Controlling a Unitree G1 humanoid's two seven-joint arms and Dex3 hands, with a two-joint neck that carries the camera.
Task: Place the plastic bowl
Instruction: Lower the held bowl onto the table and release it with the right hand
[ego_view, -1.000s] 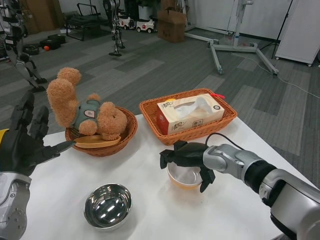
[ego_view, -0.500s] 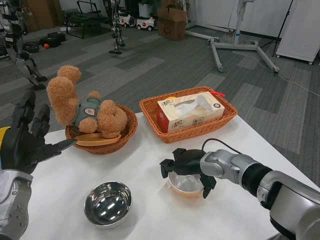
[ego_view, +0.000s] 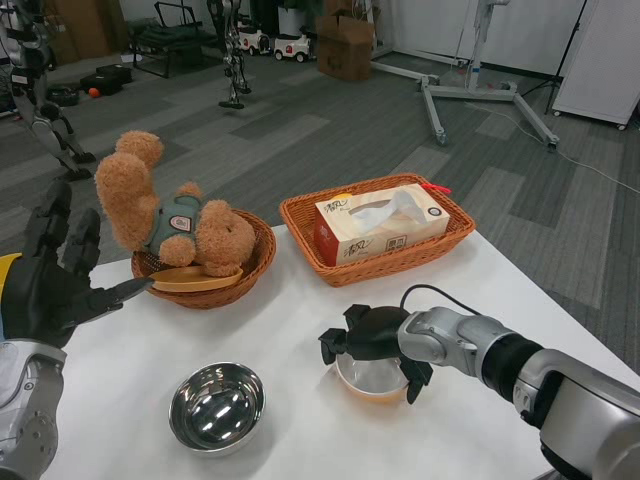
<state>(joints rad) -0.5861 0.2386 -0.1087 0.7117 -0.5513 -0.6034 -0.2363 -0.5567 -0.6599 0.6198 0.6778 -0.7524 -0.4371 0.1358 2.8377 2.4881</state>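
Head view: right hand grips the plastic bowl from above, fingers spread around its rim.

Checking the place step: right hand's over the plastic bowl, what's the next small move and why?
Probably open the right hand and lift it straight up. The plastic bowl looks already set on the white table, beside the steel bowl, with the fingers draped over its rim. Contact underneath isn't clearly visible.
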